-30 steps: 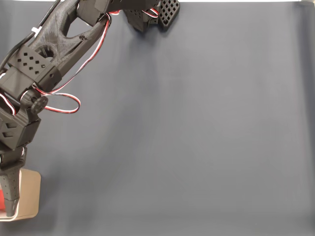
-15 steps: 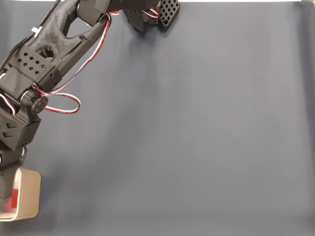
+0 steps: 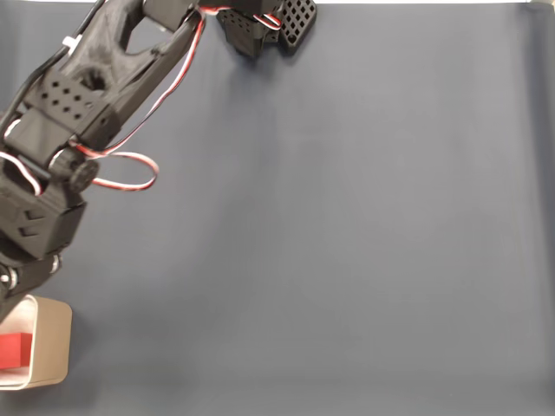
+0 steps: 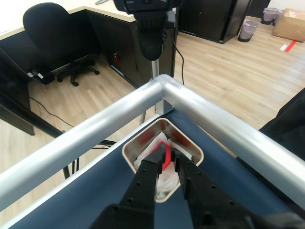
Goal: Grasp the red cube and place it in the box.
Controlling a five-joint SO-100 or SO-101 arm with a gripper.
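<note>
You've just lifted the arm: the gripper (image 4: 167, 167) that a second ago reached down into the box (image 3: 54, 347) is now above it, fingers nearly together with a narrow gap and nothing between them. The red cube (image 3: 15, 349) lies uncovered inside the box, at the table's bottom-left corner in the fixed view. The placement looks done; you need only retreat.

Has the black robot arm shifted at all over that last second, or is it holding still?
Yes. In the fixed view the black robot arm has drawn back up the picture, away from the tan cardboard box, uncovering the small red cube inside it.
</note>
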